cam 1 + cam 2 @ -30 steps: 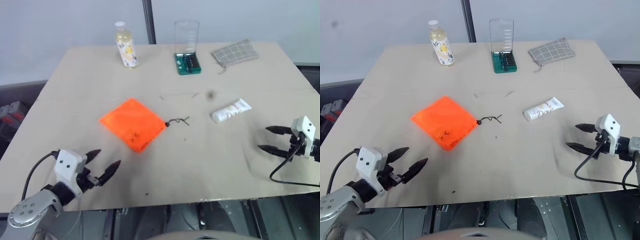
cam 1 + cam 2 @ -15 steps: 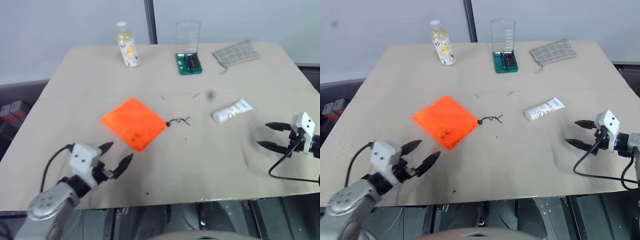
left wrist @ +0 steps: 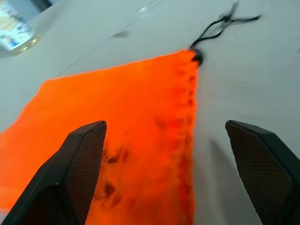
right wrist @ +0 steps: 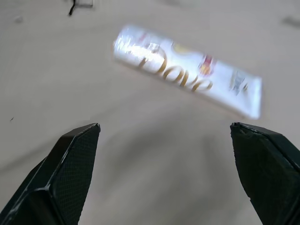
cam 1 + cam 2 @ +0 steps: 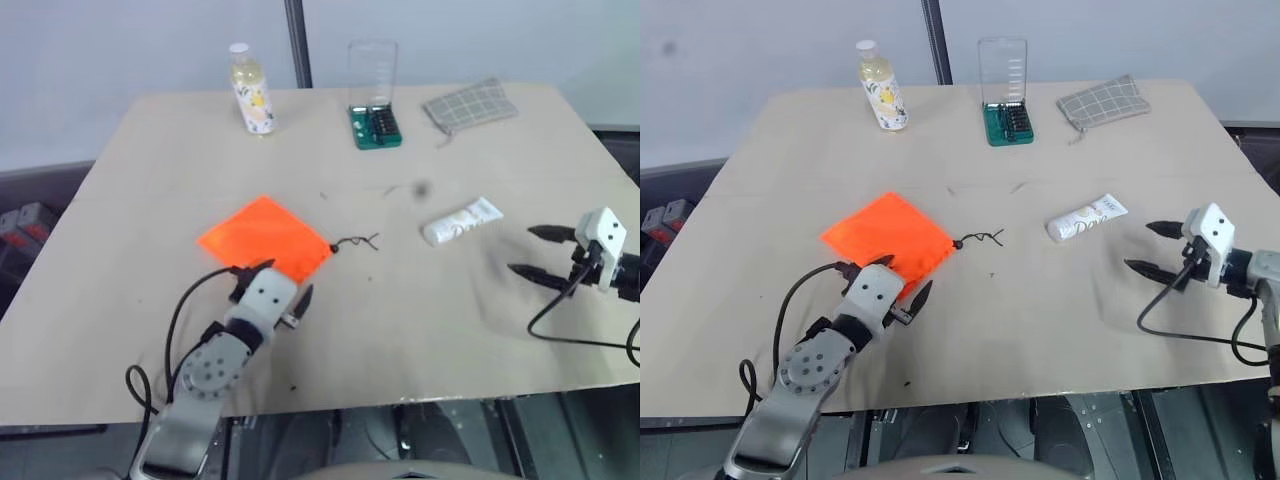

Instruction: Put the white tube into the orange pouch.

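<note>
OK, your left gripper [image 5: 908,290] is spread wide at the orange pouch [image 5: 885,241]'s near edge; right gripper [image 5: 1152,248], also wide, faces the white tube [image 5: 1086,217] at 3 o'clock of the pouch. Bottle [image 5: 882,89], bit case [image 5: 1006,108], checked cloth [image 5: 1103,103] sit at 12, nothing btwn.

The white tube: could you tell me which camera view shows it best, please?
The right wrist view: the white tube lies large beyond the open fingers, its print readable. Both eye views show it small on the table, ahead of the right gripper.
</note>
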